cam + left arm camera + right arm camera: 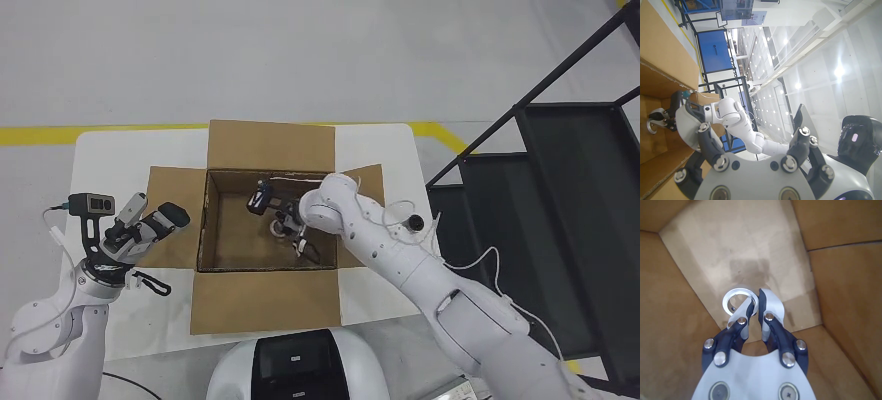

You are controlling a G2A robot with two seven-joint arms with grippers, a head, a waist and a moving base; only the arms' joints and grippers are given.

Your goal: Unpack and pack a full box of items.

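Gripping a metal ring [725, 301] inside the box [268, 148], right pincer [755, 297] in wrist close-up, left pincer [150, 226] open outside.

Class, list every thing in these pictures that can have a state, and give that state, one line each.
Cardboard box: open, four flaps spread outward.
Metal ring: gripped by its rim, inside the box.
Right gripper: shut on the metal ring, down in the box.
Left gripper: open, holding nothing, outside the box over a side flap.
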